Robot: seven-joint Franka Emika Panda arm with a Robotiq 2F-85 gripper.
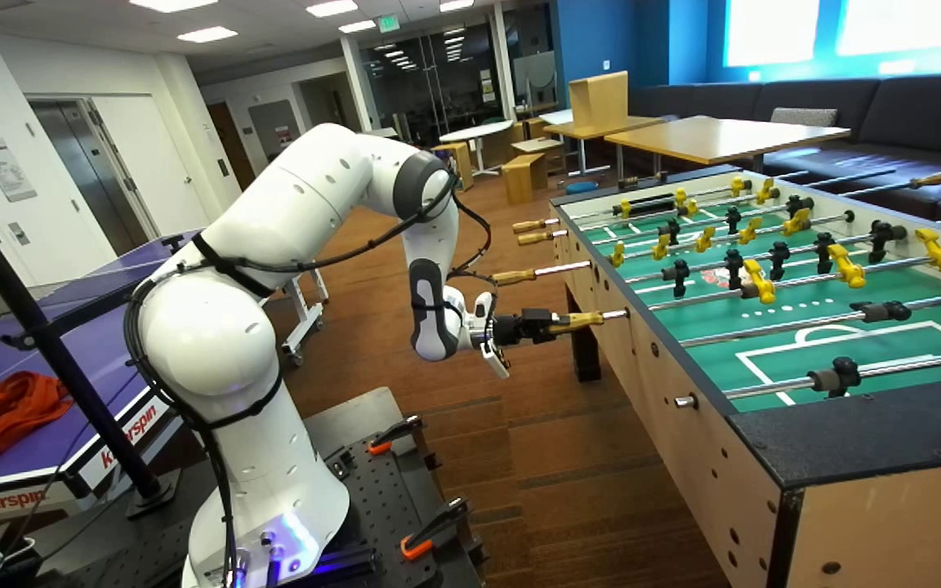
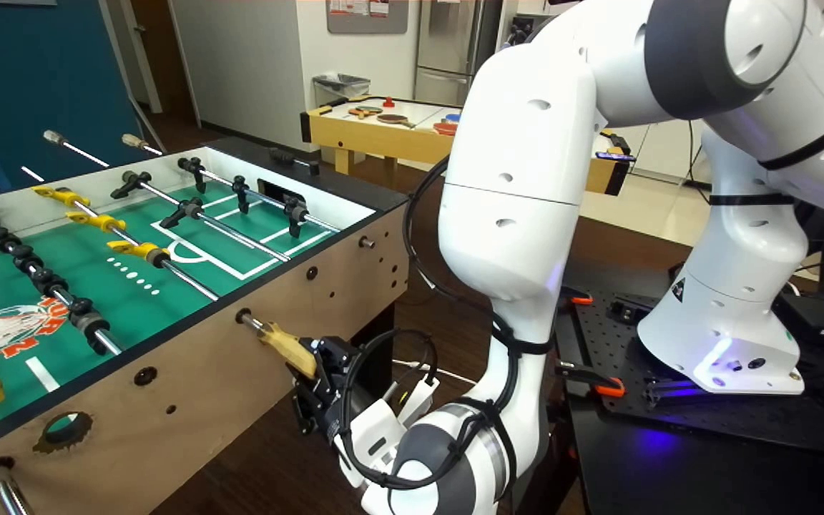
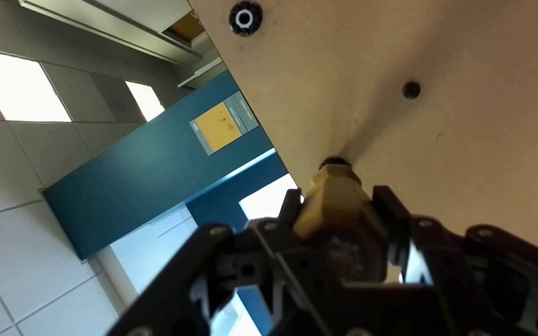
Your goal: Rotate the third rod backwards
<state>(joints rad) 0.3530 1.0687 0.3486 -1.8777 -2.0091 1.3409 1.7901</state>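
Note:
The foosball table (image 1: 703, 392) has several metal rods across its green field. The third rod from its near end (image 1: 805, 279) carries three yellow figures, also seen in an exterior view (image 2: 139, 249), where they lie tilted close to horizontal. This rod's yellow wooden handle (image 1: 585, 319) sticks out of the side panel; it shows in both exterior views (image 2: 285, 347). My gripper (image 1: 550, 324) is closed around the handle, one finger on each side. In the wrist view the gripper's fingers (image 3: 336, 192) flank the faceted handle (image 3: 335, 210); its rear end is dark and blurred.
Other wooden handles (image 1: 515, 277) stick out farther along the same side. A bare rod stub (image 1: 684, 401) protrudes toward the near end. The tan side panel (image 2: 197, 400) stands just ahead of my gripper. A purple ping-pong table (image 1: 103, 282) stands behind the arm.

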